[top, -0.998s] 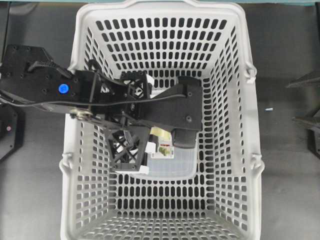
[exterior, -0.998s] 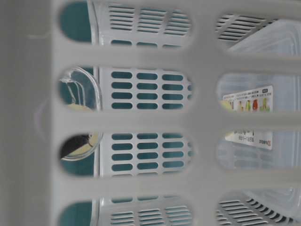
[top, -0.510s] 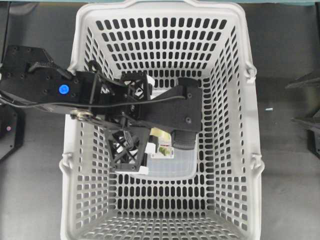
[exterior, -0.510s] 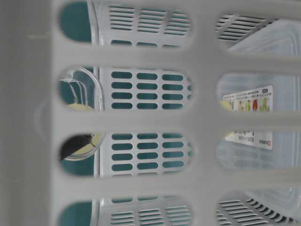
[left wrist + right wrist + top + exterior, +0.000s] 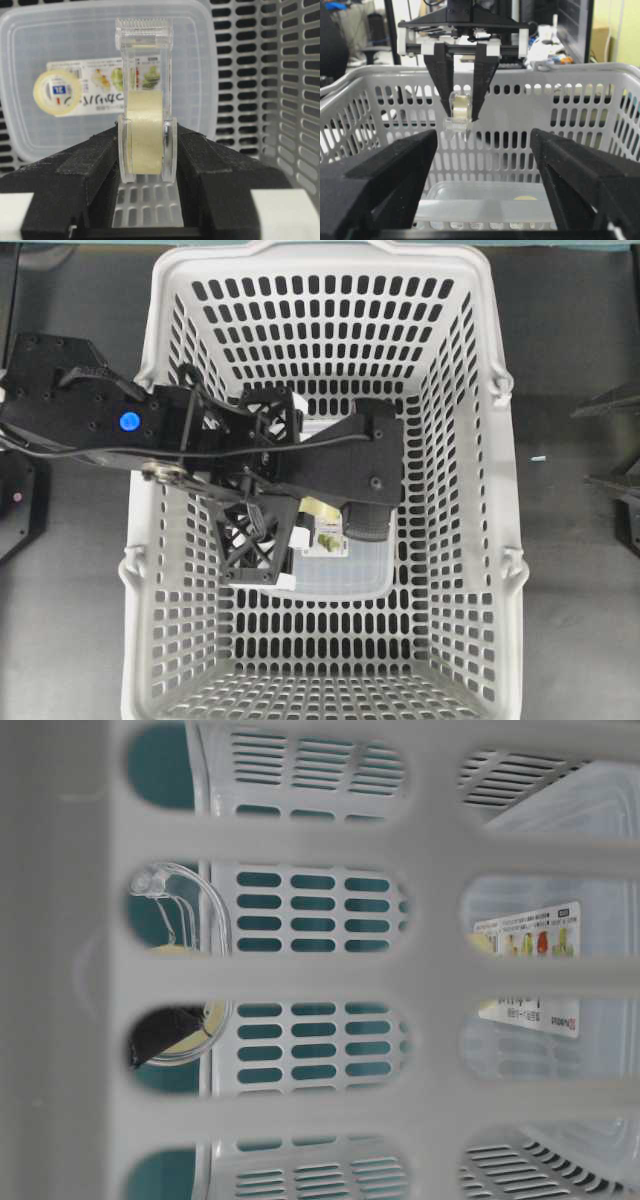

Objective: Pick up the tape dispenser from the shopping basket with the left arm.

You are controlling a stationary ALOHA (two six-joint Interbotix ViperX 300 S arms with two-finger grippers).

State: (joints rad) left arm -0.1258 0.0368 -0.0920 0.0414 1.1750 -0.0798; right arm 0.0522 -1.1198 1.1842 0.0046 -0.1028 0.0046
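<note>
The tape dispenser (image 5: 146, 132) is clear plastic with a pale-yellow tape roll. My left gripper (image 5: 146, 150) is shut on its round end, one finger on each side. In the right wrist view the left gripper (image 5: 458, 117) hangs down into the light-grey shopping basket (image 5: 570, 70) and holds the dispenser (image 5: 458, 111) in the air, well above the floor. In the overhead view the left arm (image 5: 125, 421) reaches over the basket rim (image 5: 320, 252) and hides most of the dispenser. My right gripper (image 5: 485, 170) is open and empty outside the basket.
A large clear plastic box (image 5: 240, 75) with a white label and a yellow round sticker lies on the basket floor under the dispenser; it also shows in the overhead view (image 5: 350, 575). Slotted basket walls (image 5: 295, 100) stand close on all sides.
In the table-level view the held dispenser has shifted a little to the right. The overhead view shows the left arm barely moved. The right arm has not moved.
</note>
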